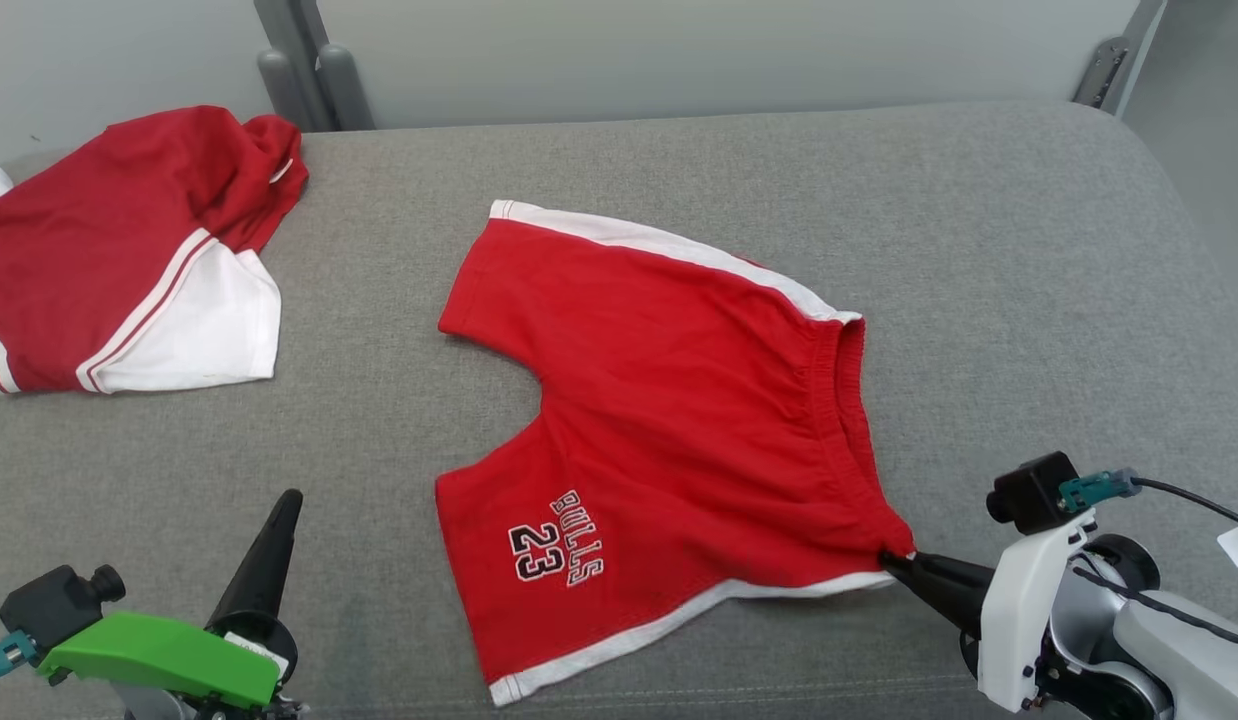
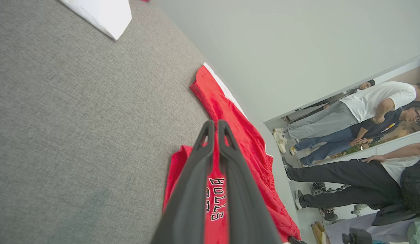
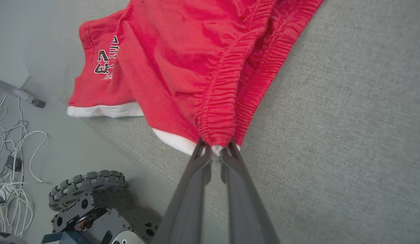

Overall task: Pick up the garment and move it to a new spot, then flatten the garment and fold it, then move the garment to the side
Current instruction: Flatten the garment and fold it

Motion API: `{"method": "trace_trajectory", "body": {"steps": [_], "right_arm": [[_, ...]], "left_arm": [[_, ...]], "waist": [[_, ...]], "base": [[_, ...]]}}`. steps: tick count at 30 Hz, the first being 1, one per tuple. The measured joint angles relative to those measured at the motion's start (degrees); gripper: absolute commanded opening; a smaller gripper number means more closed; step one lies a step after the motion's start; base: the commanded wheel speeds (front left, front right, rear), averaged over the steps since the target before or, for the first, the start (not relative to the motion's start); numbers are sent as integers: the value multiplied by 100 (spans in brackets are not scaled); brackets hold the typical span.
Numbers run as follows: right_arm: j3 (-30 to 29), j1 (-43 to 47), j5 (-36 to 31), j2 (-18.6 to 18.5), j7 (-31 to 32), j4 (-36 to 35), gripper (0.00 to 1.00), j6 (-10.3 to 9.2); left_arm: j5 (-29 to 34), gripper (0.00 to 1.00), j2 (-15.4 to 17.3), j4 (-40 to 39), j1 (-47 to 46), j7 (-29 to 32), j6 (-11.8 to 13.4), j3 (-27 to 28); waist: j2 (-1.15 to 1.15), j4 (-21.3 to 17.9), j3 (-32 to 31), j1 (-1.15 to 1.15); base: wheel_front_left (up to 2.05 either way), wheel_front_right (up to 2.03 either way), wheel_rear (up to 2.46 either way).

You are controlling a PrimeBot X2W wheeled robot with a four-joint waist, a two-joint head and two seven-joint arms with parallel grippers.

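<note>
shorts (image 1: 669, 420) flat mid-couch (image 1: 979, 250), waistband right, legs pointing left | right hand (image 1: 894, 562) pinched shut on near waistband corner | left hand (image 1: 291, 500) fingers nearly together, empty, near-left | near leg hem lies right of left hand, the closer arm

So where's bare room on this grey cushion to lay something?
Free: the cushion right of the red shorts, and the strip between shorts and red-and-white garment. Crowded: the near right corner, where the right tool pinches the waistband.
</note>
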Motion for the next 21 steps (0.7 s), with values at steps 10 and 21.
{"method": "trace_trajectory", "body": {"steps": [10,21], "right_arm": [[-103,216,312,-339,136,-694,0,0],[-180,311,415,-682,290,-1161,0,0]], "left_arm": [[-382,17,-220,-348,653,242,237,-250],[-876,100,-648,10,969,690,401,-798]], "waist": [[0,-29,-18,0],[0,84,3,0]], "base": [[0,0,0],[0,0,0]]}}
